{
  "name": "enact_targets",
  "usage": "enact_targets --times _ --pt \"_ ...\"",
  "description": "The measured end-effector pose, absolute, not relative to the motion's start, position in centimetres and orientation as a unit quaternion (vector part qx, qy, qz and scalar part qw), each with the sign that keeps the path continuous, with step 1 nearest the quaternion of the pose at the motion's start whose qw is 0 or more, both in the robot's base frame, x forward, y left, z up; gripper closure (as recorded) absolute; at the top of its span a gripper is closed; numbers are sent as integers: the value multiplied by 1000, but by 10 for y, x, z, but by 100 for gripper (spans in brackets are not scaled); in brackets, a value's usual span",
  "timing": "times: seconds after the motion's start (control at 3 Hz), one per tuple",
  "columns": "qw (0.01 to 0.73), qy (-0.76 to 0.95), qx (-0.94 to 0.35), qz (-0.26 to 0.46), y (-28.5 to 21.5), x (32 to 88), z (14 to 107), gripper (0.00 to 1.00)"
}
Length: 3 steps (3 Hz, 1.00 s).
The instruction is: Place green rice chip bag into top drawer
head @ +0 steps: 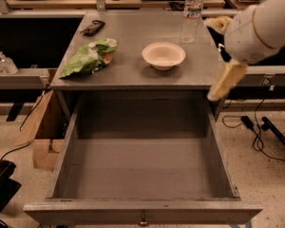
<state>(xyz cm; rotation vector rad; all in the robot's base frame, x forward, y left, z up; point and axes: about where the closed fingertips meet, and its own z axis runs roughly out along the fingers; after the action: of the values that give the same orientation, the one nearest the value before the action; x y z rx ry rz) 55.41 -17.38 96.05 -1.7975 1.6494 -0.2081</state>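
Green rice chip bag (89, 57) lies well left of the pincer (222, 83).

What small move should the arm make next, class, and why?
Probably swing the tool left, over the counter, toward the bag. The bag lies untouched near the counter's left edge, the tool hangs by its right edge, and the drawer already stands open.
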Motion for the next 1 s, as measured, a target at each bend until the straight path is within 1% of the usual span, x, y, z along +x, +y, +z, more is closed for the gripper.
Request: enact_targets --times 0.33,0.67,1.0 --pt "443 535 -711 -111 -129 629 1005 0" --pt "455 502 -722 -141 -133 638 1024 0" --pt "455 502 -722 -141 -133 638 1024 0"
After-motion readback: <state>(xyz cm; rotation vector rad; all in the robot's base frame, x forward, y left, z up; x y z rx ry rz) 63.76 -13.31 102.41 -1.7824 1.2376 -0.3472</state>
